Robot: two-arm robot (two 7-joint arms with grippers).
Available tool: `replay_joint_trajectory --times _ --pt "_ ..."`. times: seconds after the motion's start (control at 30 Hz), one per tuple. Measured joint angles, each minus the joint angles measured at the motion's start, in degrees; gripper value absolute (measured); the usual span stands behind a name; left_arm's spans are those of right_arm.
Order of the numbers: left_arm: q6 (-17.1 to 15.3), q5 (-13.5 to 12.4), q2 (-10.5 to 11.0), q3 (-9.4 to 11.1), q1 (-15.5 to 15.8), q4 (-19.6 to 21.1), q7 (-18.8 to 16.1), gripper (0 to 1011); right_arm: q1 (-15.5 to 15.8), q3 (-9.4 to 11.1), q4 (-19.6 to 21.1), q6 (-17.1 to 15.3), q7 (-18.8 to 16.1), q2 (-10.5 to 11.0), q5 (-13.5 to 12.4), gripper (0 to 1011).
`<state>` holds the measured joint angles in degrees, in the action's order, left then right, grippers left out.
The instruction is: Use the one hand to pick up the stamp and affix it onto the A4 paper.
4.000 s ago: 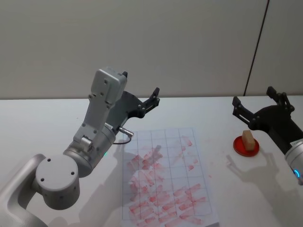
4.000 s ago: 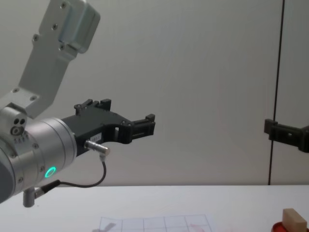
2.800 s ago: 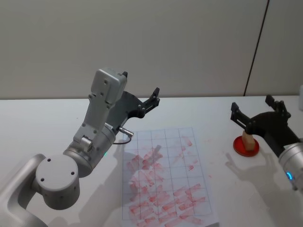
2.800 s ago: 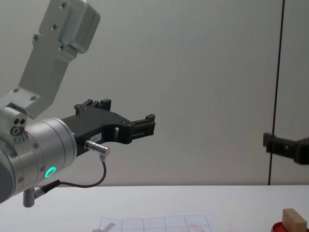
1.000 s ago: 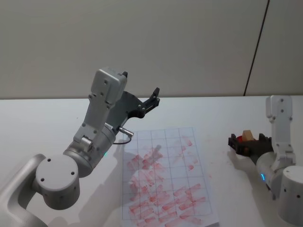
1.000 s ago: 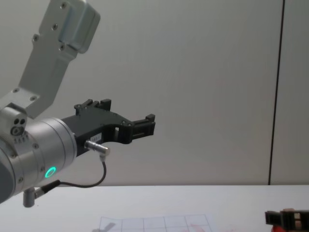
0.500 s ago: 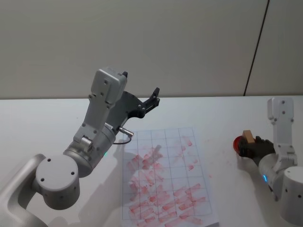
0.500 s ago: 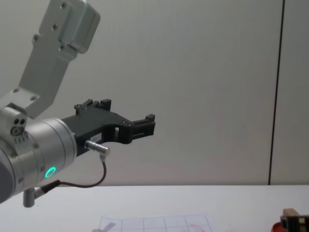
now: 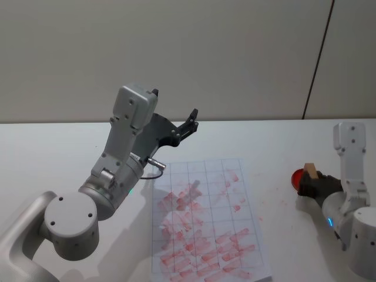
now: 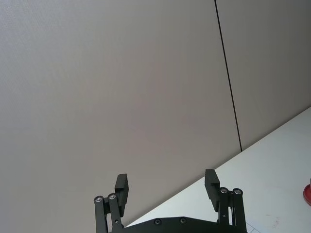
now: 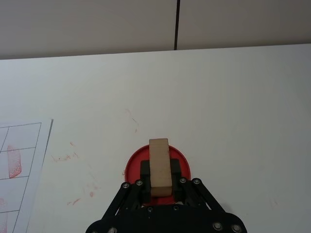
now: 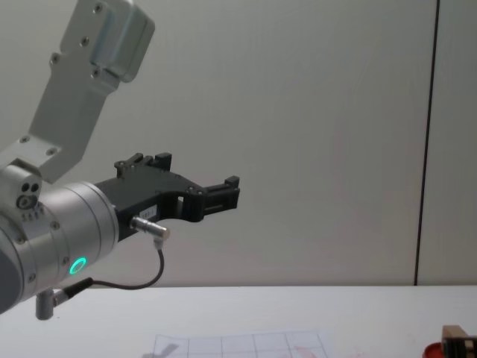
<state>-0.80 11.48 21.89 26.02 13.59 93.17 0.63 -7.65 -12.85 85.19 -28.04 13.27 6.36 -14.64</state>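
The stamp (image 9: 310, 171) is a light tan wooden block standing over a flat red disc (image 9: 298, 176) on the right of the white table. My right gripper (image 9: 309, 184), on the blue-ringed arm, is shut on the stamp. In the right wrist view its black fingers (image 11: 144, 171) press both sides of the stamp (image 11: 160, 167), with the red disc (image 11: 133, 162) beneath. The A4 paper (image 9: 202, 217), gridded and covered in red marks, lies flat at table centre. My left gripper (image 9: 187, 122) hangs open in the air above the paper's far end.
The bulky left arm (image 9: 111, 176) rises over the table's left half. A strip of white table (image 9: 273, 205) with faint red smudges separates the paper from the disc. The far table edge meets a plain wall. In the chest view the left gripper (image 12: 223, 192) hangs high above the paper (image 12: 246, 344).
My right gripper came down from above the disc and closed on the stamp; in the last half second it shifted slightly right with it. The left arm has not moved.
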Motion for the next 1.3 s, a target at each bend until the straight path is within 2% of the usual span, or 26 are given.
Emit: replay_joint_trajectory --times 0.67,1.03,1.3 --pt "0.0 0.0 0.0 0.0 0.0 0.0 0.0 1001 -0.58 1.29 -1.99 -0.66 -1.21 -0.49 -2.78 218" --pt "0.0 0.0 0.0 0.0 0.0 0.0 0.0 1001 0.24 0.85 2.01 -1.02 -2.88 -0.53 -2.01 219" --pt "0.0 0.0 0.0 0.0 0.0 0.0 0.0 1001 0.37 -0.73 7.18 -1.12 -6.21 -1.1 1.03 219"
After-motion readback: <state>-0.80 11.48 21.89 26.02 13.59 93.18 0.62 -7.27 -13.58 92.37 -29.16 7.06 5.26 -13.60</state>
